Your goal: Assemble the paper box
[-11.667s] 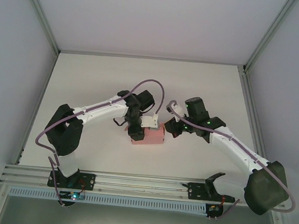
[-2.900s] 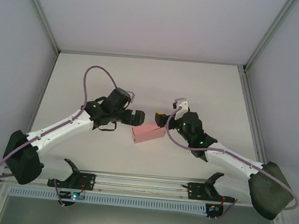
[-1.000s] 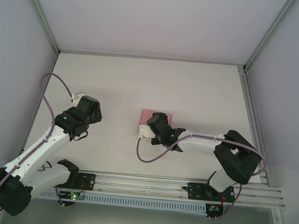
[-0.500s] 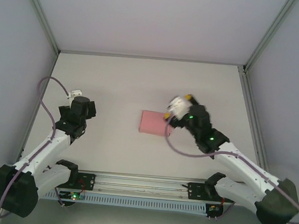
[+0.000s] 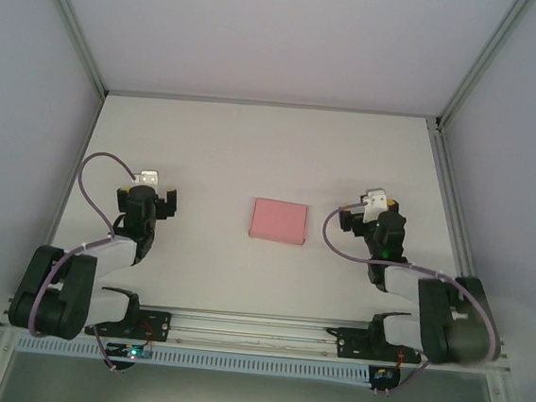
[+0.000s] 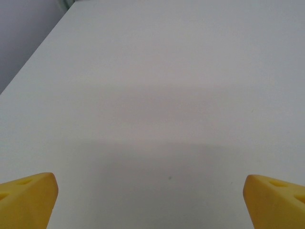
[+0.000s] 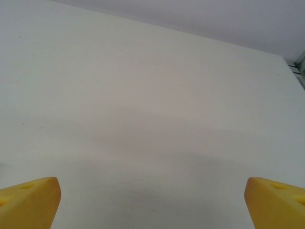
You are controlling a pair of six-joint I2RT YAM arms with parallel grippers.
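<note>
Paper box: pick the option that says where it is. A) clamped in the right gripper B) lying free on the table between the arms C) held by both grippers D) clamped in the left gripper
B: the paper box lies flat on the table, apart from the open left gripper and open right gripper.

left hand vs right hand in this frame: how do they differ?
Side: the left hand sits left of the paper box, the right hand right of it.
Gap: the right hand is nearer it than the left hand.
Cable: the left hand's purple cable arcs away from the paper box; the right hand's loops toward it.
Shared: both open, empty, off the paper box.
</note>
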